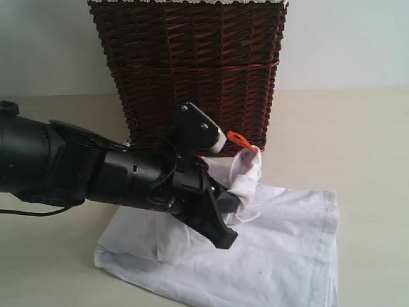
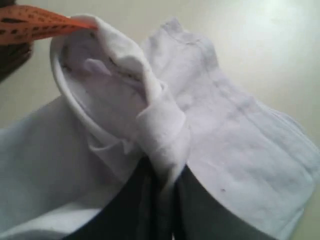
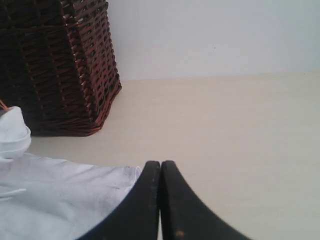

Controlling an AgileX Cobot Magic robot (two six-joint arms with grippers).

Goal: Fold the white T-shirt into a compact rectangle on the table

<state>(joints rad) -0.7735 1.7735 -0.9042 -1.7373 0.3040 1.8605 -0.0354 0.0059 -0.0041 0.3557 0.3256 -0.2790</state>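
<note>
The left arm is stretched in from the left, low over the table, with its wrist tipped down toward the shirt. A basket of dark wicker is stood upright behind the shirt; its inside is hidden. The shirt is spread rumpled on the table just in front of the basket, with one bunched fold lifted and an orange tag sticking out at its top. That fold is clamped between the fingers of the left gripper. The right gripper is pressed fully together on nothing and is held above the table beside the shirt's edge
</note>
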